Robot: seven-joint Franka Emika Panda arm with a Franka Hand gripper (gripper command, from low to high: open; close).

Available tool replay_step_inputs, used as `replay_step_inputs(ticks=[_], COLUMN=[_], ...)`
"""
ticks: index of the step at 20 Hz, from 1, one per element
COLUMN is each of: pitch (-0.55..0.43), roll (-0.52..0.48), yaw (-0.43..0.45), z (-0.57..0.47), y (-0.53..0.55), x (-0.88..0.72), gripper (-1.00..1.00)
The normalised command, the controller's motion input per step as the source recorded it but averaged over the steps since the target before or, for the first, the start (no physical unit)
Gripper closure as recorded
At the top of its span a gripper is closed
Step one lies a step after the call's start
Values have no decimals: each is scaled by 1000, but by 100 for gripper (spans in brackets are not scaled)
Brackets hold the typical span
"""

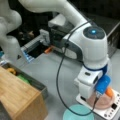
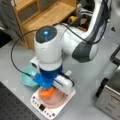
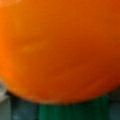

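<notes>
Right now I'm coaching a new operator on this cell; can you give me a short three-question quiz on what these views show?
1. True or false: the orange object sits over the pink plate.
2. What does the plate rest on? A) wooden shelf B) white scale C) teal bowl
3. What fills most of the wrist view?

Key: 1 true. 2 B, the white scale; the teal bowl lies beside it. 3 the orange object; the pincer itself shows only at the bottom edge.

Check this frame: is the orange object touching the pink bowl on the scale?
Cannot tell. In both front views the orange object sits over the pink bowl beneath the gripper, whose body hides any contact or gap.
</notes>
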Motion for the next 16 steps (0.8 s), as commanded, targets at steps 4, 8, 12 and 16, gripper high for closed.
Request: replay_step_inputs(ticks=[4, 8, 12, 16], pitch=[-92, -89, -105, -109], roll=[-167, -166, -162, -135], yaw=[137, 125, 124, 129], z=[-162, -143, -131, -157], y=[44, 56, 48, 47], x=[-50, -72, -48, -19], gripper=[100, 100, 100, 100])
